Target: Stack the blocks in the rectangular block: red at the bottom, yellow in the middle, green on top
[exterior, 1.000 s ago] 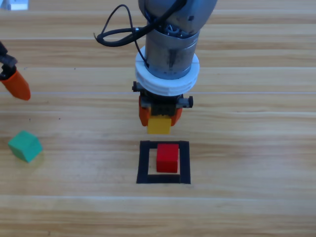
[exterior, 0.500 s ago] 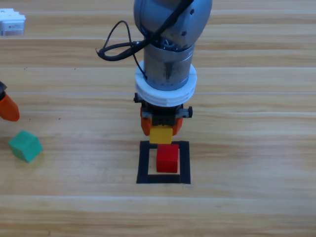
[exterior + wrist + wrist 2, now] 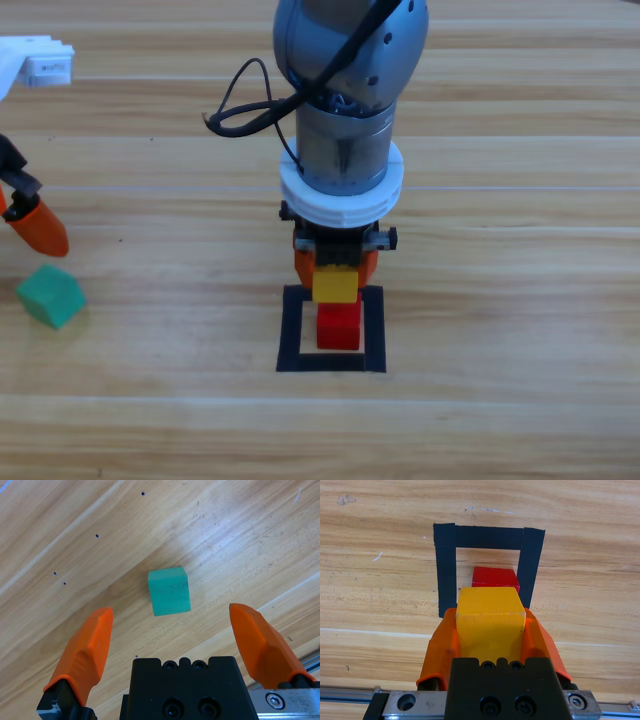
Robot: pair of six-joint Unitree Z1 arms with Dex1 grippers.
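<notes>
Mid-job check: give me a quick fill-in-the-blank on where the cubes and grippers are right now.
1. The right gripper is shut on the ____ cube.
2. The red cube sits inside the black ____ square.
3. The left gripper is open above the ____ cube.

Missing words: yellow; tape; green.

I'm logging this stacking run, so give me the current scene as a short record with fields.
right gripper: shut on yellow cube, held over the red cube
red cube: inside the black tape square
left gripper: open, above the green cube
green cube: on the table at left, outside the square
stack: yellow not yet released
</notes>
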